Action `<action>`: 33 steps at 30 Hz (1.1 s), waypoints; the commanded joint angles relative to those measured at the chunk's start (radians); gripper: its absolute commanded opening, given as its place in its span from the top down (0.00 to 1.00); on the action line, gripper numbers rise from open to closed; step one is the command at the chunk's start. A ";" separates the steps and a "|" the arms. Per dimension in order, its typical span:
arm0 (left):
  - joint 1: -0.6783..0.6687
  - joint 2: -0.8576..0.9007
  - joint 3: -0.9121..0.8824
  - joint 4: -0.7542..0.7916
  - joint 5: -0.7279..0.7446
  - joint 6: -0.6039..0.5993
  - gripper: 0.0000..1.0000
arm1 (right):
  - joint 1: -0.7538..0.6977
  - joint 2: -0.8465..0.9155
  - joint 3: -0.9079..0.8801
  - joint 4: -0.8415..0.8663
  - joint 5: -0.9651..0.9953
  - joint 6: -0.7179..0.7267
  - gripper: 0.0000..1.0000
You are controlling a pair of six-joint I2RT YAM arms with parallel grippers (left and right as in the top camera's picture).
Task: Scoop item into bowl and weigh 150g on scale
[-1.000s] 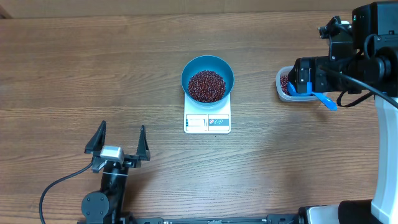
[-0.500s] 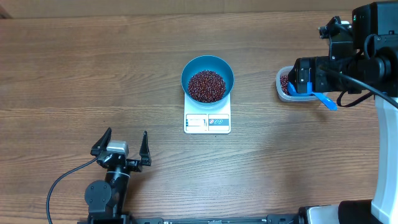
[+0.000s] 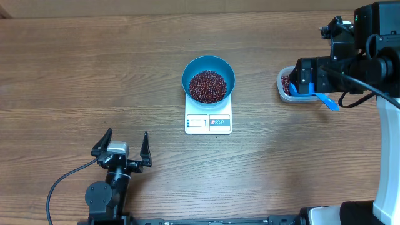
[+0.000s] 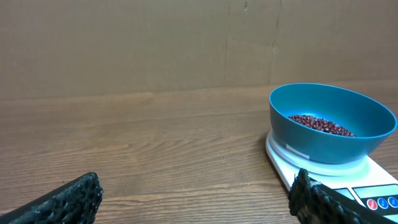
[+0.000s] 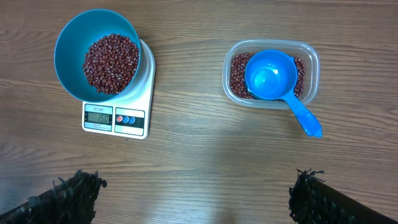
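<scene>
While the left claw (image 3: 124, 136) and right claw (image 5: 194, 190) gape empty, one bowl (image 3: 209, 61) of beans (image 3: 208, 86) tops one scale (image 3: 208, 124).

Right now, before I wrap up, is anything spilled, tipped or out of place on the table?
Nothing stands out. The bowl sits upright on the scale with the beans inside, and no beans show on the table. The scoop rests in the tub, its handle poking over the rim.
</scene>
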State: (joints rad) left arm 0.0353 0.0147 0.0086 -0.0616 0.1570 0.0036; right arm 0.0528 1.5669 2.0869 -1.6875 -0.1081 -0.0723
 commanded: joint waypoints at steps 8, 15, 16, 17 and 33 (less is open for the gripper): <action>0.005 -0.011 -0.004 -0.002 -0.003 0.019 0.00 | -0.004 -0.014 0.008 0.002 -0.014 -0.015 0.00; 0.005 -0.011 -0.004 -0.002 -0.003 0.019 0.00 | -0.004 -0.014 0.008 0.002 -0.014 -0.015 0.00; 0.005 -0.011 -0.004 -0.002 -0.003 0.019 0.00 | -0.004 -0.014 0.008 0.003 -0.013 -0.015 0.00; 0.005 -0.011 -0.004 -0.002 -0.003 0.019 0.01 | -0.003 -0.015 0.008 0.006 -0.004 -0.015 0.00; 0.005 -0.011 -0.004 -0.002 -0.003 0.019 0.00 | 0.097 -0.088 0.007 0.415 -0.043 -0.012 0.00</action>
State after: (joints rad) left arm 0.0353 0.0147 0.0086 -0.0612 0.1570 0.0036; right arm 0.1326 1.5063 2.0865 -1.3075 -0.1341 -0.0753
